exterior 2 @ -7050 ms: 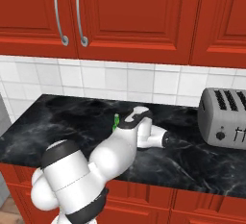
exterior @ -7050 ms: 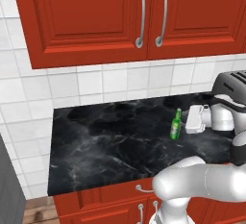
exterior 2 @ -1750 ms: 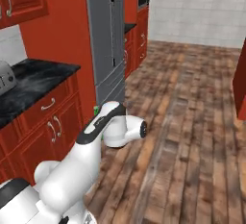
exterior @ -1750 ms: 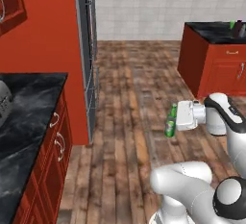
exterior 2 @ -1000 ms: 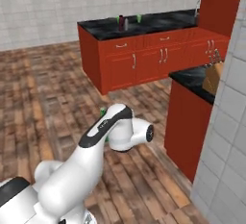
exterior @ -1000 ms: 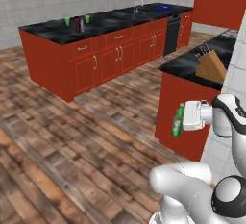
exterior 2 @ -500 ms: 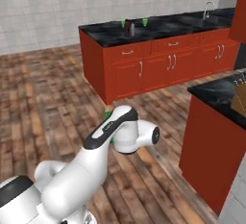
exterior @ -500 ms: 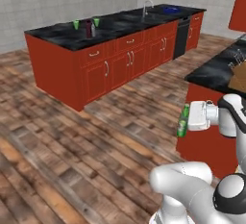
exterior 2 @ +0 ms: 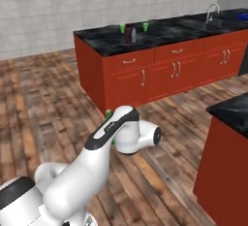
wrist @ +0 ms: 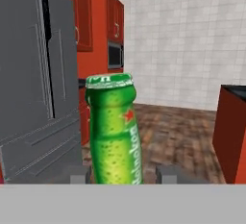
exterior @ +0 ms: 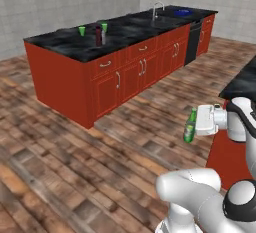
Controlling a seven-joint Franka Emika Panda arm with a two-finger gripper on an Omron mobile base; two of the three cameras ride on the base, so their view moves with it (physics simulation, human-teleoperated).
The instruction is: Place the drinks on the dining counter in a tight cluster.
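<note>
A slim green glass bottle, capped in green, with a pebbled neck and a red star above white lettering that looks like "Heineken", stands upright in the gripper at the right of the left base view, jaws drawn in narrow on its body above a wood-plank floor. In the hand view the bottle rises at centre between the fingertips. At upper left of the left base view, the dining counter carries a dark-red bottle between two bright-green cups.
</note>
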